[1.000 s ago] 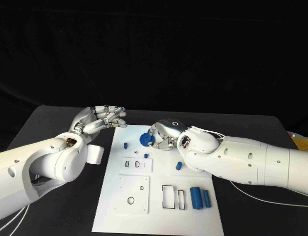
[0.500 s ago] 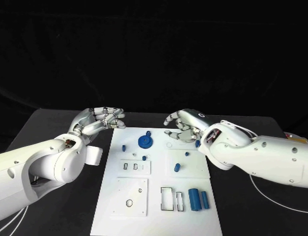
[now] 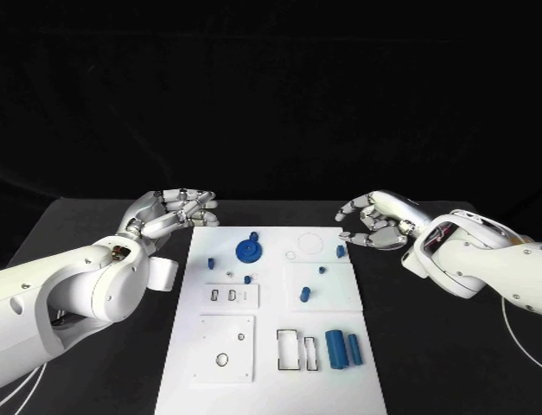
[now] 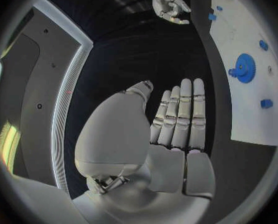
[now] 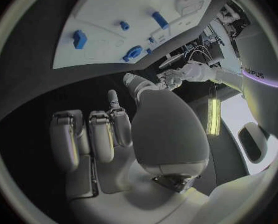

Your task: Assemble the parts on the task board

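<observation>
The white task board (image 3: 271,380) lies along the middle of the black table. A blue gear (image 3: 248,252) lies on its far left part, free of both hands, and shows too as the gear (image 4: 243,67) and the gear (image 5: 134,52). Small blue pieces (image 3: 304,295) are scattered over the far half, and two blue cylinders (image 3: 346,348) lie near the right edge. My left hand (image 3: 177,210) hovers at the board's far left corner, fingers straight and empty (image 4: 176,119). My right hand (image 3: 377,220) hangs just off the far right edge, loosely curled, holding nothing (image 5: 114,139).
On the board's near half sit a raised white plate with two slots (image 3: 233,295), a larger plate with a round hole (image 3: 225,346), and two rectangular frames (image 3: 296,350). Black tabletop (image 3: 96,233) runs along both sides of the board.
My right hand moved away from the blue gear, which lies on the board, and drew back to the right off the board's edge. My left hand has hardly moved.
</observation>
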Motion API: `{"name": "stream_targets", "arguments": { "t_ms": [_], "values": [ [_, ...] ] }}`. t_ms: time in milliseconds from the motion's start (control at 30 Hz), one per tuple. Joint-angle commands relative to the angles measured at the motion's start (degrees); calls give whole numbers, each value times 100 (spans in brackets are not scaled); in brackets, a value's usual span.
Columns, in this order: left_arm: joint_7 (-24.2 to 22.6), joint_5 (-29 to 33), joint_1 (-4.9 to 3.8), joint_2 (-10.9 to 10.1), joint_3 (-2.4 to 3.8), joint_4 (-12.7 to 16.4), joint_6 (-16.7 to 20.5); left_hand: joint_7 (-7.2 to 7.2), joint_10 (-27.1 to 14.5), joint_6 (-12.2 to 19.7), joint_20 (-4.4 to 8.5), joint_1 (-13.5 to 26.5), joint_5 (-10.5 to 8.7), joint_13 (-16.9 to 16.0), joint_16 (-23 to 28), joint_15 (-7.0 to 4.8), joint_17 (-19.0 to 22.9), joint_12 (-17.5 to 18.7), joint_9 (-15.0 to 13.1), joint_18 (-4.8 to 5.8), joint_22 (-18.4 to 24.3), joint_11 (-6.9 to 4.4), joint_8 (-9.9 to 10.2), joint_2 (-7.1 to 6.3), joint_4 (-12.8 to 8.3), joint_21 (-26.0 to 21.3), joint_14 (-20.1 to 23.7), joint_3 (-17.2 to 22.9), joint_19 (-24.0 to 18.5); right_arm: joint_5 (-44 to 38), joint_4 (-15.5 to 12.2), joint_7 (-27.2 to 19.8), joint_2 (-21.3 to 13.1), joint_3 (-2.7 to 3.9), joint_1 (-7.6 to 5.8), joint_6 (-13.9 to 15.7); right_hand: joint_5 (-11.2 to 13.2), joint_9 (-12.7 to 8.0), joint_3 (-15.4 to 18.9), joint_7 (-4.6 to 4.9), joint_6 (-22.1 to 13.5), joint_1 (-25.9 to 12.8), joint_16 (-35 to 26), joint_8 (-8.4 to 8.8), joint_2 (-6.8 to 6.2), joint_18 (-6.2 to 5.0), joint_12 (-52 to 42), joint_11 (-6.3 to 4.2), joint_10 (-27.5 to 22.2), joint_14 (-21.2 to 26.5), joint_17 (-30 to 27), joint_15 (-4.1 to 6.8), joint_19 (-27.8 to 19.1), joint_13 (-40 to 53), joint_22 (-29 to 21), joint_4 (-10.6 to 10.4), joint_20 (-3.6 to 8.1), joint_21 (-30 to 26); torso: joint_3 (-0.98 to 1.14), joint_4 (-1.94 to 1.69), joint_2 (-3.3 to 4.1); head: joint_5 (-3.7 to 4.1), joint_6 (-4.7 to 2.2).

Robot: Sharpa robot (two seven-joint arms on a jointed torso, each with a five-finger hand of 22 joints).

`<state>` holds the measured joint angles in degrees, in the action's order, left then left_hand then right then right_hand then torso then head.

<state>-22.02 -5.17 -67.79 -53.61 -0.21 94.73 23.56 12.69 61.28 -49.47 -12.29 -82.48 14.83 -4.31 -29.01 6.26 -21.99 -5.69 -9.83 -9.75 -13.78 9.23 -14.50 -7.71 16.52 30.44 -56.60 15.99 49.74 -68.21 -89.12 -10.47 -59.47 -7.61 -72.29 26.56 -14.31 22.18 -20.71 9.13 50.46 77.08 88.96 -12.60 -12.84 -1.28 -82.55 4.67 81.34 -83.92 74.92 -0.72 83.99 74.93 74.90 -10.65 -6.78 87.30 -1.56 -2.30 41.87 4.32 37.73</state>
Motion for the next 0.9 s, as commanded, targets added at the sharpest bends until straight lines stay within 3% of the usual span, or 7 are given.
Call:
{"name": "stream_targets", "arguments": {
  "t_ms": [33,300,367,533,900],
  "values": [
    [-36,-34,-3,17,4,0,-159,0,40,-11,-2,5,-37,-5,14,-7,-5,-31,-3,-56,-7,0,-1,-49,-6,28,42,38,-37,-13,78,-310,-99,-8,54,-318,36,-8,15,40,-45,43,-26,31,-42,42,52,2,-9,-495,1010,19,381,468,1316,24,20,-25,16,10,-1,40,5],
    [-51,-36,0,30,3,-15,-188,0,61,-10,-4,19,-43,-9,12,-8,-10,-37,-3,-57,-10,-2,-1,-76,-1,34,45,30,-44,-228,281,-59,-130,-15,207,-323,12,-41,156,108,-255,3,-31,161,-78,29,108,67,-76,-492,998,-39,347,405,1287,-9,-28,-77,12,6,0,42,5],
    [-55,-37,0,34,3,-17,-194,0,62,-8,-5,23,-44,-9,11,-8,-11,-36,-2,-57,-10,-1,0,-84,-1,36,46,27,-46,-292,364,48,-91,-17,271,-299,-16,-51,235,132,-340,-14,-31,208,-80,25,125,90,-100,-492,999,-59,340,384,1280,-36,-48,-90,1,-2,-5,41,10],
    [-58,-38,1,33,3,-15,-198,0,61,-7,-6,26,-45,-9,11,-7,-12,-34,-2,-57,-11,-1,0,-91,-1,37,48,24,-48,-450,568,226,51,-25,356,-206,-75,-67,354,174,-481,-6,-20,287,-45,31,119,127,-103,-501,1039,-92,355,389,1294,-76,-78,-72,1,1,-1,43,10],
    [-59,-38,2,38,3,-18,-204,0,56,-4,-7,29,-46,-7,11,-7,-13,-30,-1,-58,-11,0,2,-97,-1,38,50,23,-50,-455,903,392,423,-31,544,-154,-81,-66,387,186,-507,42,-11,301,11,36,95,142,-80,-508,1070,-107,368,417,1305,-82,-93,-56,-10,-11,-6,19,22]
  ]
}}
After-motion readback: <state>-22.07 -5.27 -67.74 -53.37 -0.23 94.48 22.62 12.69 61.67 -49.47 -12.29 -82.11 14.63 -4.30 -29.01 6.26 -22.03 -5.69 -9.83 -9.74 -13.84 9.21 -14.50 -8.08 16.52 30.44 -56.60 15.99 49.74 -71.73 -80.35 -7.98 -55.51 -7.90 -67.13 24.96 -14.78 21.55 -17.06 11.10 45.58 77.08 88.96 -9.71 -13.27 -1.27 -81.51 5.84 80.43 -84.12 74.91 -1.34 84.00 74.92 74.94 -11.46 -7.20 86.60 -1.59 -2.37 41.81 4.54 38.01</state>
